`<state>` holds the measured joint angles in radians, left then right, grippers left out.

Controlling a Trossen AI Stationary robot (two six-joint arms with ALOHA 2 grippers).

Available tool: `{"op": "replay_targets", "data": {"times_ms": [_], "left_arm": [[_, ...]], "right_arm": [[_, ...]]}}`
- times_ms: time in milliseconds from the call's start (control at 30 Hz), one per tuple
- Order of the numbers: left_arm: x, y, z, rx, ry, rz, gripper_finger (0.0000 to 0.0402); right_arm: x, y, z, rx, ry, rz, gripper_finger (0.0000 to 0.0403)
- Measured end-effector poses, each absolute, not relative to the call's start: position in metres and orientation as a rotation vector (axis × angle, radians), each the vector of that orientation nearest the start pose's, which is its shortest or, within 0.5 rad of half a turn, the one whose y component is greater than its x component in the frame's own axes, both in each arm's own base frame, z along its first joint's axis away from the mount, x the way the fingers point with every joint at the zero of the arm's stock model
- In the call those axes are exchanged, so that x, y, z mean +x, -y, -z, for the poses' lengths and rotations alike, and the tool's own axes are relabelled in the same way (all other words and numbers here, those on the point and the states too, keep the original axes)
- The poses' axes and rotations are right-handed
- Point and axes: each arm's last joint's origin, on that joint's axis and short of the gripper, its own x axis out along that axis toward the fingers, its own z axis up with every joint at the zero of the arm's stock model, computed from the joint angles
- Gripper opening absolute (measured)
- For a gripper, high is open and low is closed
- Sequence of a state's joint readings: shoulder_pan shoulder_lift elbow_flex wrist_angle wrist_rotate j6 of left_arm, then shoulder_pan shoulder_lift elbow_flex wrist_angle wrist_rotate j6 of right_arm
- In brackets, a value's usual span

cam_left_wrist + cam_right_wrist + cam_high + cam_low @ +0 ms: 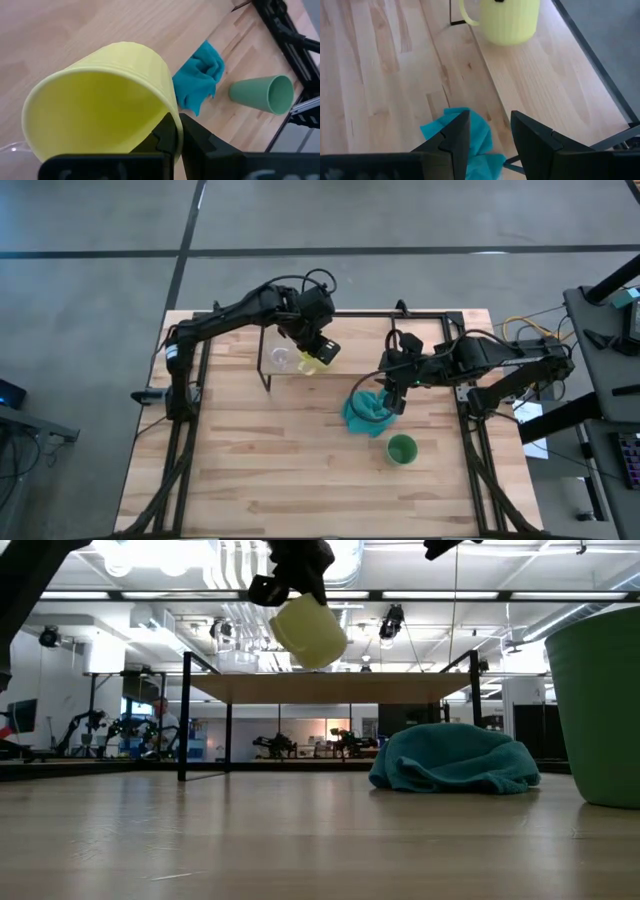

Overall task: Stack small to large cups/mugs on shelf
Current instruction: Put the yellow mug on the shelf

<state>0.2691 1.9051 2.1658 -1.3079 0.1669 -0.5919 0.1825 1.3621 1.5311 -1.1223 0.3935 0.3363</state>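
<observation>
Green cup (401, 449) is sitting untouched on the near worktop (270, 480); left pincer (318, 352) is gripping the yellow mug (310, 362) above the shelf (370, 345), right pincer (393, 393) is hanging open.

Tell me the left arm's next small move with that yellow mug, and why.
Probably lower the left gripper about where it is, levelling the mug onto the shelf. It is shut on the yellow mug, which hangs tilted above the shelf, with the glass cup close beside it on the shelf. The right gripper waits open over the teal cloth.
</observation>
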Motion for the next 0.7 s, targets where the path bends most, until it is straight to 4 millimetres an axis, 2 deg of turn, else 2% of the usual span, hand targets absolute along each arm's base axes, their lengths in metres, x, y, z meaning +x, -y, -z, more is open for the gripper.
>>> {"op": "replay_targets", "data": {"times_ms": [300,700], "left_arm": [[0.371,-0.101,-0.377,-0.763,-1.008,-0.417,0.0],[0.375,-0.105,-0.376,-0.721,-0.991,-0.391,0.0]], "right_arm": [[0.249,-0.035,-0.385,0.039,-0.871,0.344,0.0137],[0.249,-0.035,-0.385,0.034,-0.872,0.342,0.0137]]}}
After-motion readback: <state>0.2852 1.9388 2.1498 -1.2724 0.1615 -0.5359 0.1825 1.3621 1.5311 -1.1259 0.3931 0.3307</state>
